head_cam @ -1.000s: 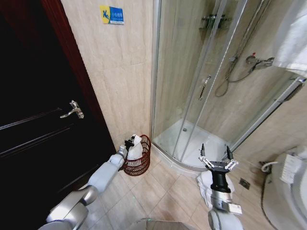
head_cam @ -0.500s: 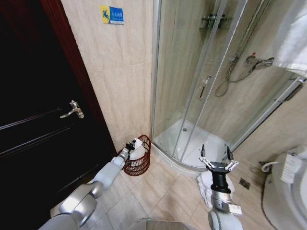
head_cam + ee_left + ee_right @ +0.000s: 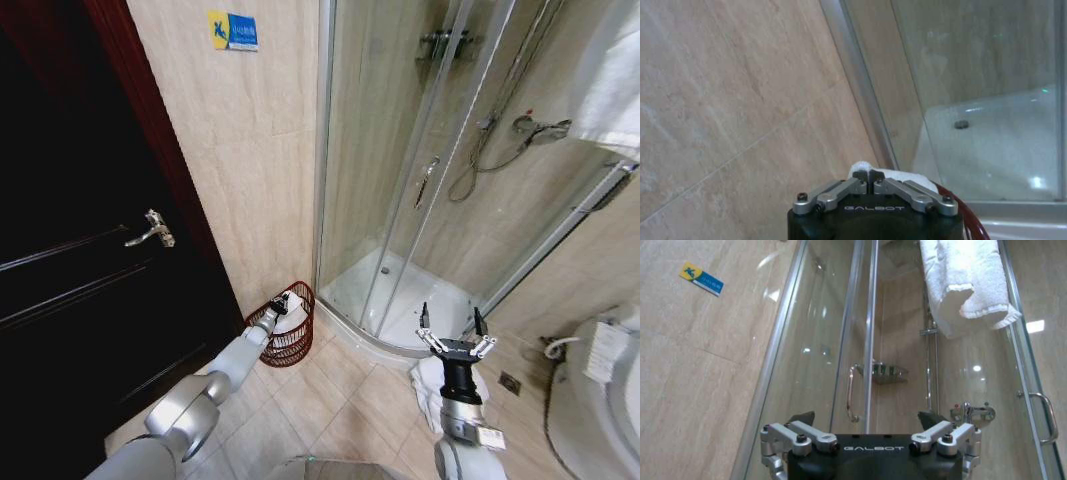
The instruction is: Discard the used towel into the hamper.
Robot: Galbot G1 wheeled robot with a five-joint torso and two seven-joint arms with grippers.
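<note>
Right tool [image 3: 449,335]: parked nearest me, raised over the floor tiles beside the shower tray, fingers spread wide, holding nothing. White cloth [image 3: 428,392] on the floor beneath and behind it; I cannot tell whether that one belongs to the task.

Left arm: stretched forward and left towards the wall, forearm low over the tiles.

Left tool [image 3: 283,303]: at the hamper's near rim, over the opening. In the left wrist view the left tool [image 3: 868,176] has its fingers pinched together, tips meeting on a fold of the towel [image 3: 890,174].

Towel [image 3: 292,312]: white, bunched, lying inside the hamper and rising above the rim; its top fold is in my grip. No clear long axis, it is a heap.

Hamper [image 3: 291,345]: round, red-brown openwork, standing on the floor against the tiled wall, just beside the shower frame [image 3: 322,150]. Its red rim [image 3: 968,216] shows past the left tool in the wrist view.

Key relation: towel lies directly below and ahead of the left tool, already within the hamper's mouth; the left arm is by far the nearer. By my judgement only the release is left.

Door [image 3: 80,250]: dark, well to the left.
</note>
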